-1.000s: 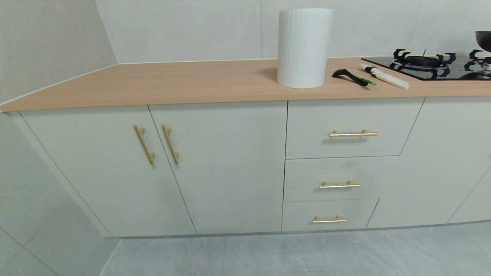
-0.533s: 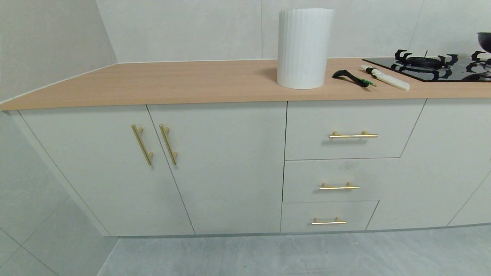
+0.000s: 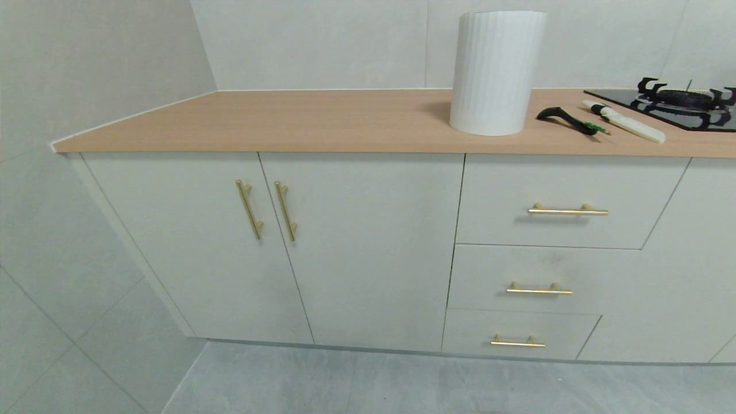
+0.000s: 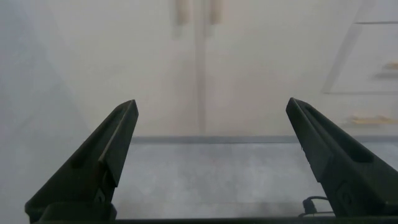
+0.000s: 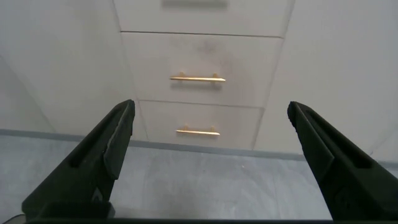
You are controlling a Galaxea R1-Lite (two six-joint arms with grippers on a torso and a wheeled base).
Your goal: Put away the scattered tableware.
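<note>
The left gripper [image 4: 211, 102] hangs low before the two cupboard doors [image 3: 230, 241], fingers spread wide and empty. The right gripper [image 5: 210, 104] is likewise released and empty, facing the three drawers [image 3: 569, 190] just above the grey tiled floor [image 3: 345, 385]. On the wooden countertop [image 3: 287, 121] in the tiled corner stand one white ribbed cylinder [image 3: 497, 72], then one black-handled utensil [image 3: 566, 119] and one white knife [image 3: 624, 121] lying just beside each other, near the hob [image 3: 678, 103].

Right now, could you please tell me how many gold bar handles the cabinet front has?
5: two upright gold bar handles on the doors, three level on the drawers.
</note>
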